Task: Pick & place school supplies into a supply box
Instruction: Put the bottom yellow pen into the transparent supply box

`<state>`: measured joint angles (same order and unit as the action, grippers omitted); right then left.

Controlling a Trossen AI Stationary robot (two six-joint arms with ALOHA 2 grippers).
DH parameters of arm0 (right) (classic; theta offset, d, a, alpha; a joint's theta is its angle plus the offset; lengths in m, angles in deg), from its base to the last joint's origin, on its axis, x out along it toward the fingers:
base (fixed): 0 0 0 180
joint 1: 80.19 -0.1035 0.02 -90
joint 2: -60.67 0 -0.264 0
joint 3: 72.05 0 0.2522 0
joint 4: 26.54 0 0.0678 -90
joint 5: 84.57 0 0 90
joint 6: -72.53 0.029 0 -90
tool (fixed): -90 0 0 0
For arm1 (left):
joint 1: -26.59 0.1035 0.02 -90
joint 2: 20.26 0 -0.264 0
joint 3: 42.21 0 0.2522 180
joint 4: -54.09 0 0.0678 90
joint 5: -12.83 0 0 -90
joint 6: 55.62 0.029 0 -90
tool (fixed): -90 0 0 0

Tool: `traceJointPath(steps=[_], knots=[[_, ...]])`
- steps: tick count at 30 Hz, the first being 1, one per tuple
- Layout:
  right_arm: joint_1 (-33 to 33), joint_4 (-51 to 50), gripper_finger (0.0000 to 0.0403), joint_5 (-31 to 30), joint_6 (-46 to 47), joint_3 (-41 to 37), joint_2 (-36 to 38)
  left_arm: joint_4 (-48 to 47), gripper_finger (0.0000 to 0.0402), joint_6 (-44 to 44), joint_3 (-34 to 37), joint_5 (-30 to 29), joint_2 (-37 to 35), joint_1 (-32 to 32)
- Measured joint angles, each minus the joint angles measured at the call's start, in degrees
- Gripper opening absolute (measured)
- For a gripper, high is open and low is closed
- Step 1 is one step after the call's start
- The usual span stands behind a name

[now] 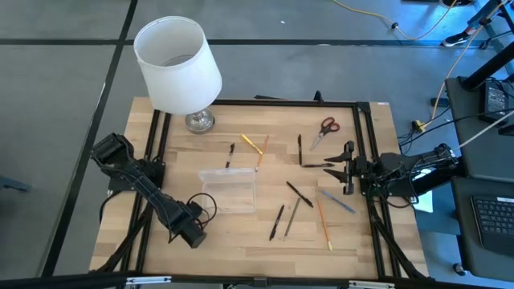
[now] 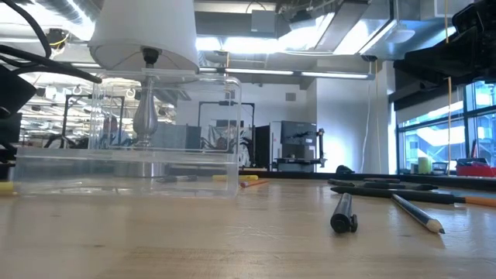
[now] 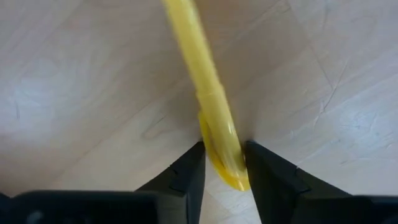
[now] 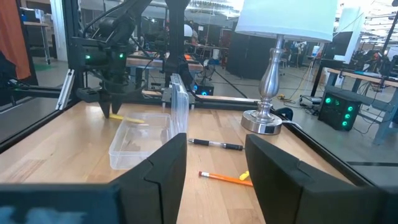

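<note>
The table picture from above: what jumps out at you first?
The big white lamp at the table's far left corner. Next, the clear box in the middle, with pencils and red scissors scattered to its right. The left gripper has its fingers around a yellow pen.

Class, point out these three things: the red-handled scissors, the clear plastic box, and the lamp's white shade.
red-handled scissors (image 1: 324, 129), high view, at the crossing of the blades.
clear plastic box (image 1: 228, 191), high view, its floor.
lamp's white shade (image 1: 178, 68), high view, its side wall.

Yellow pen (image 3: 208, 93); clear supply box (image 1: 229, 191); red-handled scissors (image 1: 324, 131); white-shaded lamp (image 1: 177, 64); pale wooden table (image 1: 241, 241)
</note>
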<state>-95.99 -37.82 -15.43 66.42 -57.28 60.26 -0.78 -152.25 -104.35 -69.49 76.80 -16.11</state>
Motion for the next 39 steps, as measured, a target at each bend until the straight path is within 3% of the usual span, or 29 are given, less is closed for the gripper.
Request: traceJointPath(steps=[11,22,29,33,39], knots=[[0.0,0.0,0.0168,0.0,-0.1,0.0,0.0,-3.5,0.0054,-4.6,0.6,-0.4,-2.6,-1.3],[0.0,0.0,0.0168,0.0,-0.1,0.0,0.0,-7.3,0.0051,-6.6,1.2,2.8,-5.3,-4.4],[0.0,0.0,0.0168,0.0,-0.1,0.0,0.0,-6.3,0.005,-4.6,0.9,2.7,-10.4,-5.9],[0.0,0.0,0.0168,0.0,-0.1,0.0,0.0,-5.2,0.005,-0.6,0.8,-1.9,-12.1,-5.8],[0.0,0.0,0.0168,0.0,-0.1,0.0,0.0,-3.9,0.0048,2.0,0.8,-3.1,-14.6,-4.3]])
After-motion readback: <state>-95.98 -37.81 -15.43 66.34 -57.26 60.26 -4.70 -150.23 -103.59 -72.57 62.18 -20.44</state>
